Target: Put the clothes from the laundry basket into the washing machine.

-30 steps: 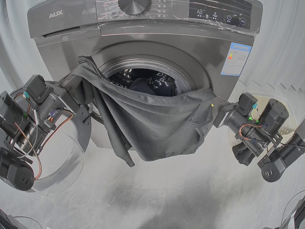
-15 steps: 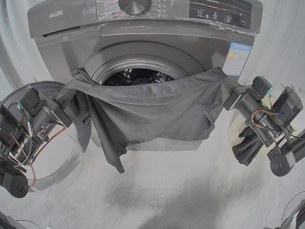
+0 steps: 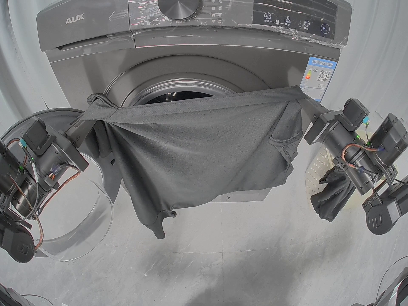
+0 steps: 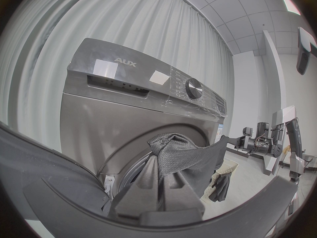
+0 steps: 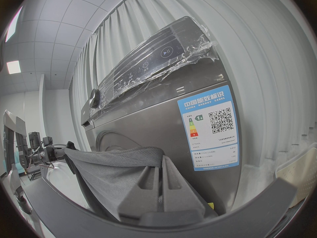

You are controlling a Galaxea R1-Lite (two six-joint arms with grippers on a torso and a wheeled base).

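Pale pleated curtain [image 3: 374, 43] hangs behind and a grey marbled floor [image 3: 238, 251] lies below a brushed grey washing machine [image 3: 191, 60], whose control panel is wrapped in crinkled clear film [image 3: 238, 5] and whose domed clear door [image 3: 80, 217] stands swung open on the left. A grey garment [image 3: 199, 149] is stretched like a banner across the round drum opening [image 3: 178, 94], hiding most of it. The left gripper [image 3: 89, 120] is clenched on a bunched corner at one end, and the right gripper [image 3: 309, 105] is pinched on the cloth's edge at the other. The top edge is pulled nearly taut, while the body droops in soft folds to a pointed tail well below the opening. The fabric looks like a fine matte knit, so it is probably light, limp and not fragile. It should give no resistance but also keep no shape, so bunched edges seem the surest holds. The hanging tail could snag on the door rim. To the right, a cream perforated laundry basket [image 3: 315, 173] has a dark garment [image 3: 331, 196] draped over its side.
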